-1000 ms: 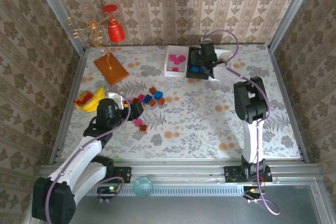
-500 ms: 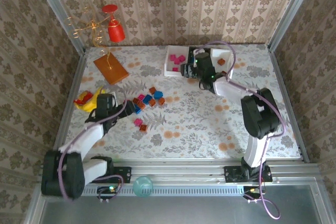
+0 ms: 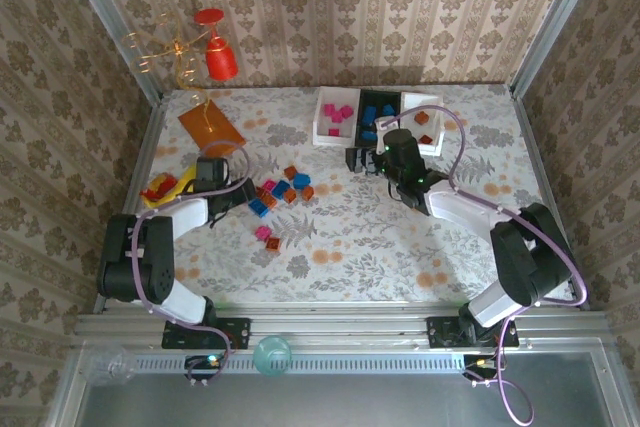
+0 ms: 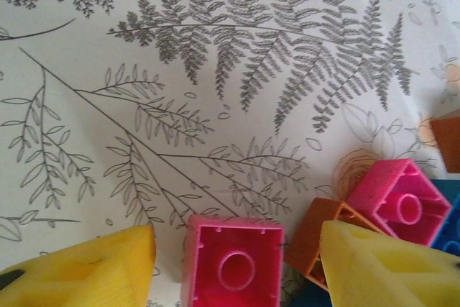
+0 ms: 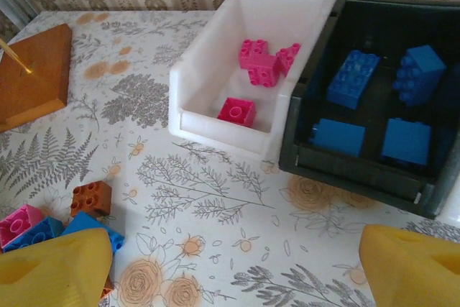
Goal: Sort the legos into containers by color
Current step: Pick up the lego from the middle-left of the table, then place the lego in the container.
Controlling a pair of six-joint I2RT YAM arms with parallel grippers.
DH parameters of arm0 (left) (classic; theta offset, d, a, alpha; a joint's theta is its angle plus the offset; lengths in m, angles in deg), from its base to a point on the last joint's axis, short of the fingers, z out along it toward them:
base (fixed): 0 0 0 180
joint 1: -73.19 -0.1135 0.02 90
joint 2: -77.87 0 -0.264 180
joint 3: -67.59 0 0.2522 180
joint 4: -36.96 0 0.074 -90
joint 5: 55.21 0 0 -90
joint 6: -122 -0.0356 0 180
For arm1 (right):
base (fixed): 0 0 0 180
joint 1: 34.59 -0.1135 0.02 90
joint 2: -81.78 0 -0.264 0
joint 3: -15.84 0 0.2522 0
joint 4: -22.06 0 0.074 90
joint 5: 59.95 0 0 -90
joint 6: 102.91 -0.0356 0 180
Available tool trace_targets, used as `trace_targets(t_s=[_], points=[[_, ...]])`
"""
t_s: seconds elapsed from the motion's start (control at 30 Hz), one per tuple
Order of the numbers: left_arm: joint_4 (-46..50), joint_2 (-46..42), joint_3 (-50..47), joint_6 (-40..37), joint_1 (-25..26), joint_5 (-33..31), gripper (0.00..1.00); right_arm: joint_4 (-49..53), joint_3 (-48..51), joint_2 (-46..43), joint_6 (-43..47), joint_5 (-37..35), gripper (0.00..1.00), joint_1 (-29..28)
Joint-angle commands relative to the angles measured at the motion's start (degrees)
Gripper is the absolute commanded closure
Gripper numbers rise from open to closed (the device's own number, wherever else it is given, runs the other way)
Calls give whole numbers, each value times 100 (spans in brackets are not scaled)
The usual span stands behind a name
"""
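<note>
Loose legos [image 3: 285,187] in pink, blue and brown lie left of centre on the table. My left gripper [image 4: 233,271] is low at the pile's left edge. Its yellow fingers [image 4: 79,271] stand either side of an upside-down pink brick [image 4: 233,264], with a small gap on each side. An orange brick [image 4: 316,239] and another pink one [image 4: 399,199] lie just right of it. My right gripper [image 3: 362,159] hangs open and empty in front of the containers. The white tray [image 5: 208,80] holds pink bricks [image 5: 262,59]. The black tray [image 5: 345,167] holds blue ones [image 5: 352,77]. A second white tray [image 3: 437,102] holds brown bricks.
An orange-brown board [image 3: 210,127] lies at the back left, with a red glass and wire [image 3: 218,57] behind it. A yellow banana toy [image 3: 165,189] sits beside my left arm. Two more bricks [image 3: 266,237] lie nearer the front. Walls close in three sides.
My right gripper opened and drew back from over the black tray toward the table's middle. My left gripper swung down to the pile, and its jaws narrowed around a pink brick.
</note>
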Motion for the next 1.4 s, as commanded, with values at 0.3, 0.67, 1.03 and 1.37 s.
trace_targets(t_s=[0.3, 0.67, 1.03, 1.37], points=[[294, 425, 263, -371, 37, -21, 52, -341, 190, -80, -307, 112, 9, 62], [706, 323, 402, -564, 515, -465, 62, -431, 401, -80, -420, 147, 9, 88], [696, 638, 980, -469, 1540, -354, 65, -460, 562, -226, -491, 167, 9, 123], [880, 827, 2001, -550, 2443, -643, 66, -360, 933, -835, -535, 104, 9, 123]])
